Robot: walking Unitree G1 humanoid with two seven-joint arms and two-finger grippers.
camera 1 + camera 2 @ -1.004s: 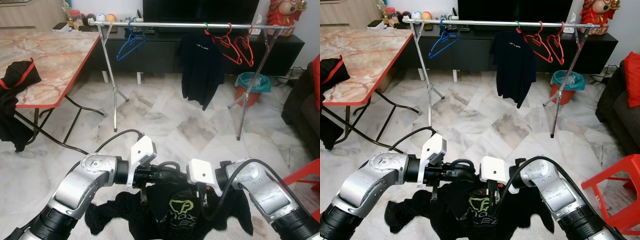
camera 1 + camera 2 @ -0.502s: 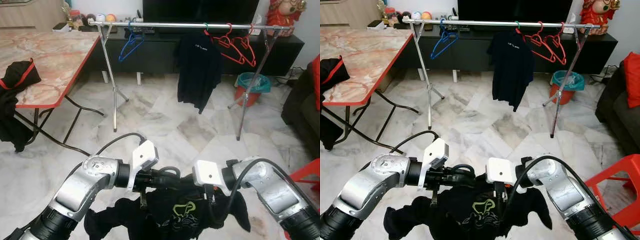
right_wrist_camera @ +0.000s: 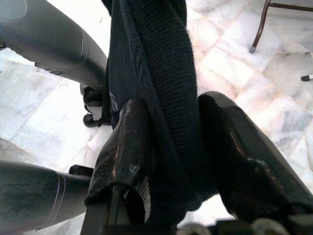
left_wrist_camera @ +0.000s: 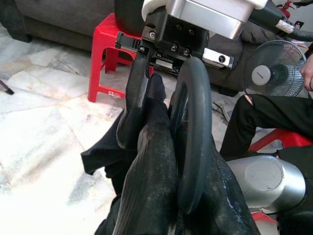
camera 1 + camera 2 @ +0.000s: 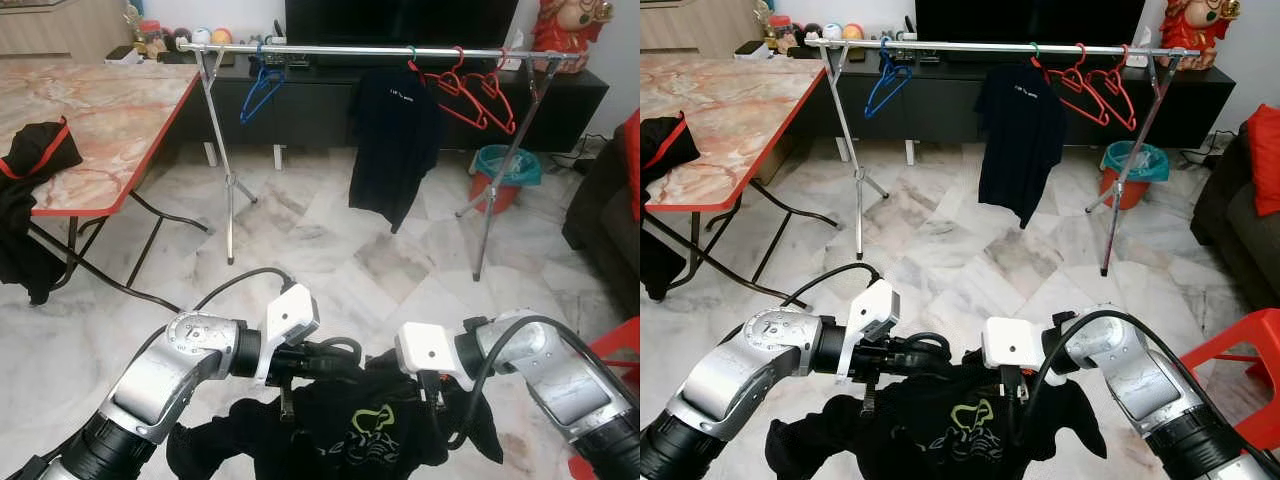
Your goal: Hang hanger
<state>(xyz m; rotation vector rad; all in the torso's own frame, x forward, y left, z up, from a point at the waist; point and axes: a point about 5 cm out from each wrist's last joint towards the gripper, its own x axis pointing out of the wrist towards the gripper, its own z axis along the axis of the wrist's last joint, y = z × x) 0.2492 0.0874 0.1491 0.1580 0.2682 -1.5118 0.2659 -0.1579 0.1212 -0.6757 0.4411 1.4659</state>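
Observation:
A black garment with a green logo [image 5: 365,430] hangs bunched low in front of me, held between both arms. My left gripper [image 5: 335,365] is shut on its upper edge; in the left wrist view a dark curved loop [image 4: 191,132] lies along the fabric between the fingers [image 4: 146,191]. My right gripper [image 5: 437,400] points down and is open around a thick fold of the cloth [image 3: 166,83]. Far ahead stands a steel clothes rail [image 5: 370,49] carrying a blue hanger [image 5: 262,88], a black T-shirt [image 5: 392,140] and red hangers [image 5: 478,92].
A marble table with a red edge [image 5: 90,120] stands at the left, dark clothes [image 5: 30,165] draped over its corner. A red bin [image 5: 503,175] sits behind the rail. A sofa [image 5: 605,210] and a red stool [image 5: 615,350] are at the right. A seated person's legs [image 4: 264,117] and a fan [image 4: 274,73] are nearby.
Both grippers have stayed at about the same height, the right wrist shifting to the right. The black T-shirt on the rail has swung slightly left.

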